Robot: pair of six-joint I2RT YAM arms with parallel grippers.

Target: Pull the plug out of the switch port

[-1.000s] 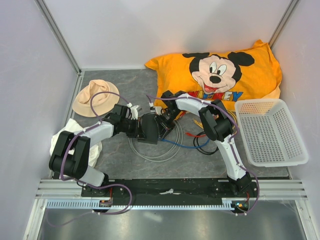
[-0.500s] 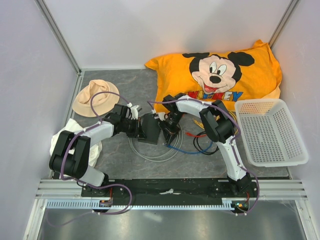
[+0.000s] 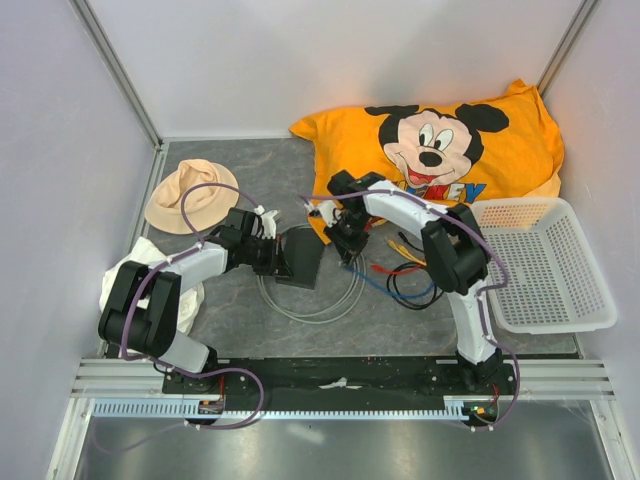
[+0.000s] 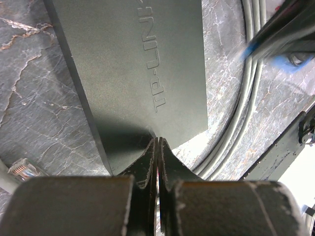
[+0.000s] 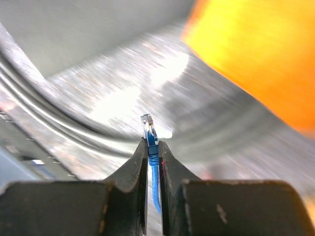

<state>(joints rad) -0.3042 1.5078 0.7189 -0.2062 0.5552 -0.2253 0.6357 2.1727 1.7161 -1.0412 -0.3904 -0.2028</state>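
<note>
The switch (image 3: 299, 258) is a flat dark grey box lying on the mat, its lettered top (image 4: 142, 69) filling the left wrist view. My left gripper (image 3: 272, 254) is shut, its tips (image 4: 157, 141) pressed together at the switch's near corner. My right gripper (image 3: 345, 238) hangs just right of the switch, apart from it, and is shut on the blue plug (image 5: 149, 129). The plug's clear tip sticks out past the fingertips (image 5: 140, 152), free in the air. Its blue cable (image 3: 385, 286) trails away to the right.
An orange Mickey pillow (image 3: 440, 150) lies behind, with a white mesh basket (image 3: 540, 262) at the right. A tan hat (image 3: 190, 195) and white cloth (image 3: 150, 268) lie left. A grey cable coil (image 3: 312, 305) circles under the switch; red and black leads (image 3: 405, 275) lie by the right arm.
My right gripper has moved right, away from the switch, taking the blue plug out of the port. The left gripper has stayed shut against the switch.
</note>
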